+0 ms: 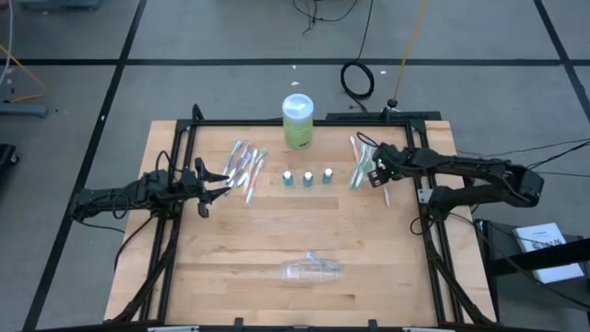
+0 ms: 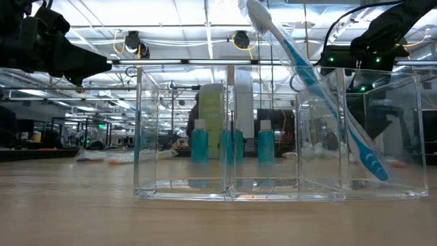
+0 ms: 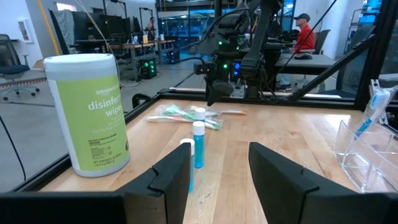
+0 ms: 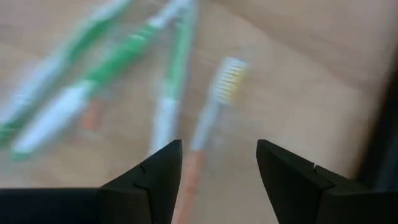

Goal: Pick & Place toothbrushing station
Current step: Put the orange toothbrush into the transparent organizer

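A clear plastic holder point(image 1: 312, 270) point(image 2: 273, 137) stands near the table's front edge. One blue-and-white toothbrush point(image 2: 321, 89) leans in its right compartment, head up. Three small blue tubes point(image 1: 308, 176) point(image 3: 198, 144) stand upright in a row at mid-table. One pile of toothbrushes point(image 1: 247, 169) lies left of them and a second pile point(image 1: 358, 166) point(image 4: 112, 68) lies to their right. My right gripper point(image 1: 367, 171) point(image 4: 217, 149) hangs open over the right pile, tipped downward, above an orange-handled brush point(image 4: 211, 118). My left gripper point(image 1: 221, 180) point(image 3: 221, 152) waits open and level beside the left pile.
A green wipes canister point(image 1: 298, 121) point(image 3: 90, 112) stands at the far edge behind the tubes. Black frame rails point(image 1: 175, 148) run along the table's sides. People sit at desks point(image 3: 305, 31) in the room beyond the table. Bare wood lies between the tubes and the holder.
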`<state>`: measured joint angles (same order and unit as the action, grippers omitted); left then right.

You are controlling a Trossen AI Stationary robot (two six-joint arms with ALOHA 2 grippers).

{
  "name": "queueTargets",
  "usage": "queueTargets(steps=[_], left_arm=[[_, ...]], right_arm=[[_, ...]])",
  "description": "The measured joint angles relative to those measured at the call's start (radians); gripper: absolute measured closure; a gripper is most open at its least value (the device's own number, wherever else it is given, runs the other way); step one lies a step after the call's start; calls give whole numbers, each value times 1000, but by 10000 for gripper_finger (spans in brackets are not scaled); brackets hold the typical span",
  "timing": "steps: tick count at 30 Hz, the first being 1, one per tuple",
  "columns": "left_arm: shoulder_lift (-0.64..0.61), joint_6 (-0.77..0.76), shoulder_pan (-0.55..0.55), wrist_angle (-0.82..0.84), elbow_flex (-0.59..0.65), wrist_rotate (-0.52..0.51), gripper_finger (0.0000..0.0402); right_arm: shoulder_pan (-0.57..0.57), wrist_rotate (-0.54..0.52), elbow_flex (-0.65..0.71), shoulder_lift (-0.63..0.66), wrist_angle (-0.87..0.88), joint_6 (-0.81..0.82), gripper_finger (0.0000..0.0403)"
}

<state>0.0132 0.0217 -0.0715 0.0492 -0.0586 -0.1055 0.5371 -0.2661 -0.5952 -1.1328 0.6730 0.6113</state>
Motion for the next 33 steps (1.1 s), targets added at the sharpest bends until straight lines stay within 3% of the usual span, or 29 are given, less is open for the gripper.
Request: queueTargets(steps=[12,22,26,33], left_arm=[[0,0,0,0,0,0,236],[0,0,0,0,0,0,236],[0,0,0,0,0,0,236],[0,0,0,0,0,0,236]], right_arm=[[0,36,118,-2,-143,8,202],[-1,79,133,-1,-173,32,205],[-1,84,133,-1,-170,30,228],[-1,105,133,-1,-171,27,305]])
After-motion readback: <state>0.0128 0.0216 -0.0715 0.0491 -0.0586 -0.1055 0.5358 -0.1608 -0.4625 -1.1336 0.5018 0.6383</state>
